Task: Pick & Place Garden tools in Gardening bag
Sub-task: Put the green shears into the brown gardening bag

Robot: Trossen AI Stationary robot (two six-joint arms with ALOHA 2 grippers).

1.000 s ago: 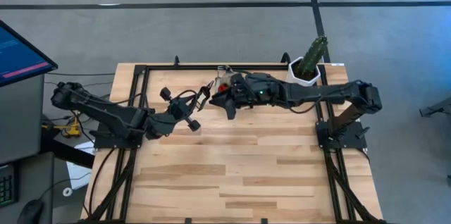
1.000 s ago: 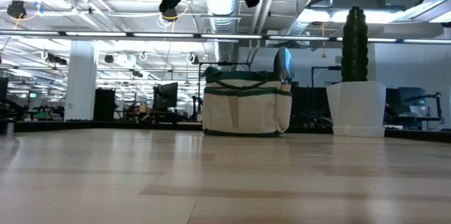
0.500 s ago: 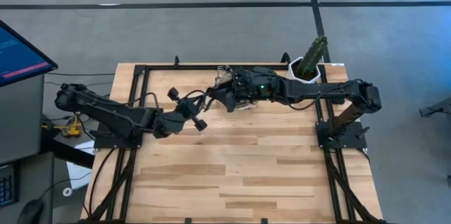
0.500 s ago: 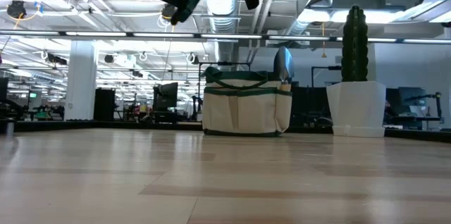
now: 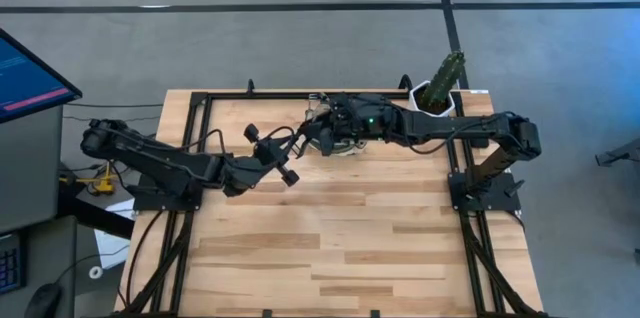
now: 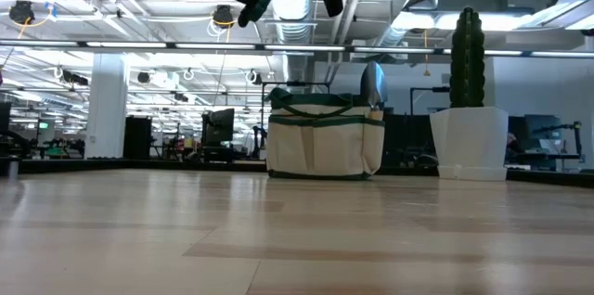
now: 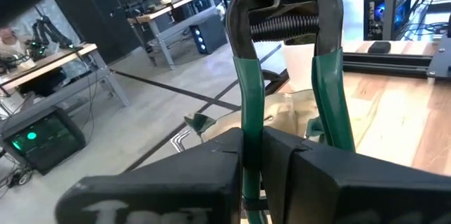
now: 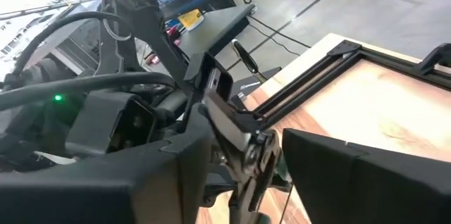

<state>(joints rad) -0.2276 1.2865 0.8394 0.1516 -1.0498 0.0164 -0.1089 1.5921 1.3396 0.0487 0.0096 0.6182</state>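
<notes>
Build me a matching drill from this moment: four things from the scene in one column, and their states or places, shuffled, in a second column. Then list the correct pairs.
Column one:
1. pruning shears
2. gardening bag
3. cactus pot
4. trowel

Column two:
A. standing at the table's far right corner
B. blade sticking up out of a bag pocket
C. clamped in the left gripper, above the table
D. on the far edge of the table, under the right gripper

Pairs: 1-C, 2-D, 3-A, 4-B

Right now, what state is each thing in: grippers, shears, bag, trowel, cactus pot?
left gripper: shut on pruning shears.
pruning shears: held aloft, handles pinched.
right gripper: open, at the shears' head.
gardening bag: upright on the table.
trowel: standing in bag.
cactus pot: upright.
</notes>
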